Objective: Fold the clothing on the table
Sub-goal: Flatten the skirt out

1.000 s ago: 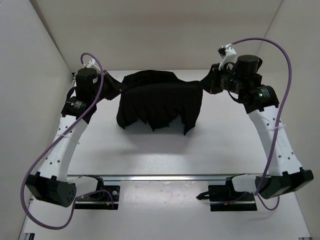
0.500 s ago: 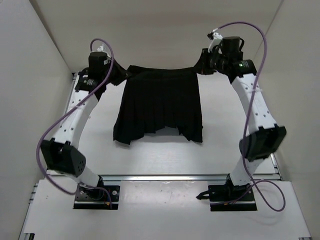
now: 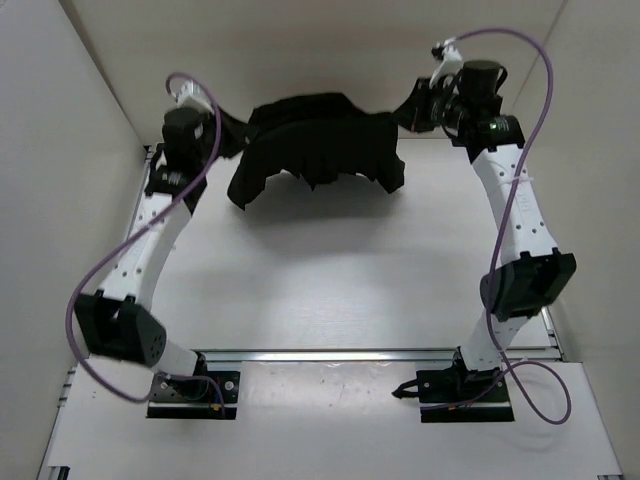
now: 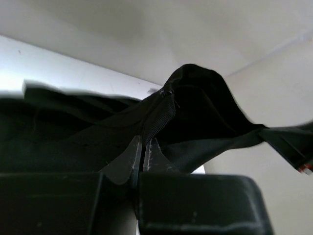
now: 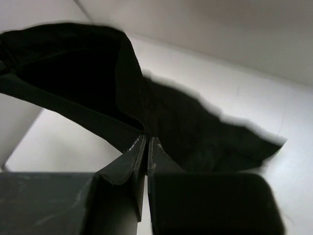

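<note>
Left hand [image 3: 236, 138]: fingers pressed together on the left top corner of the skirt [image 3: 320, 145]. Its wrist view shows the 2 fingertips [image 4: 129, 159] nipping black cloth right by the zip [image 4: 159, 115], with no gap visible between them.

Right hand [image 3: 407, 110]: likewise closed, pinching the skirt's right top corner. In its wrist view the fingertips [image 5: 133, 152] meet on a fold of cloth, with only a thin slit between them.

Skirt: black, pleated, strung between the 2 hands over the far end of the surface [image 3: 330, 280]. Waist edge is uppermost and bowed up in the middle. The body sags below that edge. The hem is ragged, with pleat points hanging at uneven heights. A soft shadow lies on the surface just below it. Hem looks clear of the surface, though this is not certain from above.

Arms: both reach far out, 1 along each side of the surface, elbows raised. Purple cables [image 3: 100, 270] loop off each arm. Rail [image 3: 340, 353] runs across the near edge by the 2 bases. White walls [image 3: 60, 120] close in the far end and sides.
</note>
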`<action>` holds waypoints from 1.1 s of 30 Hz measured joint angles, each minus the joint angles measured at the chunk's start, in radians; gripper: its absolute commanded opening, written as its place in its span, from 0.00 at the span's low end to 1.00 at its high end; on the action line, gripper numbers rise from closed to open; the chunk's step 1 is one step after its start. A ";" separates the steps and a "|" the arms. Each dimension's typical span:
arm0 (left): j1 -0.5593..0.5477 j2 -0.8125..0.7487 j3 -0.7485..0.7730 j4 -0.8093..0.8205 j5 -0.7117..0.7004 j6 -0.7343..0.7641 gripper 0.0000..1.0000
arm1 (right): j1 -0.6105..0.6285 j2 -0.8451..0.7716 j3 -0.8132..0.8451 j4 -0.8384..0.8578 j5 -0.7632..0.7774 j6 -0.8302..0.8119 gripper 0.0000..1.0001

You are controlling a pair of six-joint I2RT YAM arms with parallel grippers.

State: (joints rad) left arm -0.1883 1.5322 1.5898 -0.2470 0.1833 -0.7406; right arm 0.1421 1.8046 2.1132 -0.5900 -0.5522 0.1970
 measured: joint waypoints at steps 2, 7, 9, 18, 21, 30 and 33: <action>-0.008 -0.121 -0.213 0.064 0.015 -0.014 0.04 | 0.012 -0.076 -0.172 0.017 0.006 -0.018 0.00; 0.002 -0.370 -0.784 0.126 0.043 -0.071 0.71 | 0.090 -0.341 -0.859 0.103 0.071 -0.027 0.34; 0.026 -0.440 -0.984 0.069 0.044 -0.097 0.78 | 0.106 -0.446 -1.099 0.087 0.100 0.002 0.72; -0.014 -0.512 -1.017 -0.161 -0.047 -0.103 0.78 | -0.024 -0.597 -1.323 0.080 0.173 0.077 0.70; -0.081 -0.465 -0.971 -0.170 -0.101 -0.110 0.76 | -0.026 -0.543 -1.323 0.121 0.168 0.119 0.56; -0.326 -0.105 -0.758 -0.232 -0.162 -0.117 0.67 | 0.044 -0.374 -1.323 0.205 0.156 0.229 0.52; -0.360 -0.028 -0.716 -0.263 -0.185 -0.115 0.67 | 0.072 -0.366 -1.323 0.225 0.154 0.250 0.52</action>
State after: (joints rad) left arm -0.5488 1.5043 0.8738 -0.5102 -0.0013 -0.8555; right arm 0.2146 1.4387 0.7902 -0.3649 -0.3981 0.4469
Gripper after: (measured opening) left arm 0.665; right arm 0.523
